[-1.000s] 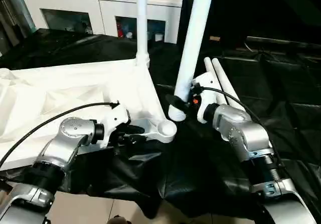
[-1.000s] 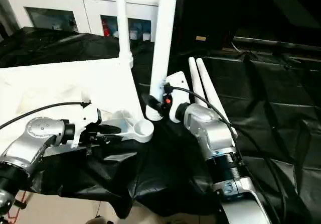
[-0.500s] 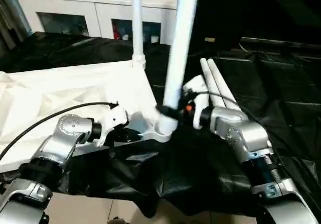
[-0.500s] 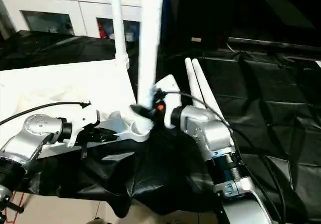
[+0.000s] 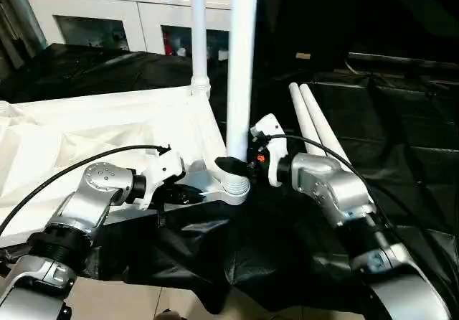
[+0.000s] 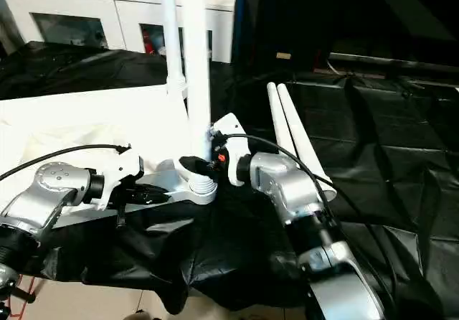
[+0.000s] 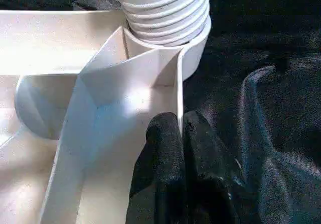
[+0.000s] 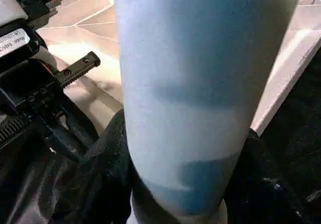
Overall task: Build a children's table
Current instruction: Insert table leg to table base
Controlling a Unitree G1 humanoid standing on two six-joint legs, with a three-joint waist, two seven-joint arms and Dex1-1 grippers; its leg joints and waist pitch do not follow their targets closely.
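Swung upright from its earlier lean, the leg point(image 5: 241, 83) held by the right end effector point(image 5: 231, 165) now has its ribbed foot standing in the near corner socket point(image 5: 234, 189) of the upturned tabletop point(image 5: 107, 130), where a second ago that foot hung off to the side over the black sheet. The right end effector's black fingers are clamped halfway around the tube just above the ribs. The left end effector point(image 7: 181, 133) is pinched nearly closed on a thin rib of the tabletop beside that socket, bracing it. Another leg point(image 5: 198, 36) already stands in the far corner, and two spare legs point(image 5: 315, 123) lie side by side on the black sheet behind the right arm. With the leg's long axis vertical and directly over the socket, seating it probably calls for a straight downward push, perhaps a twist.
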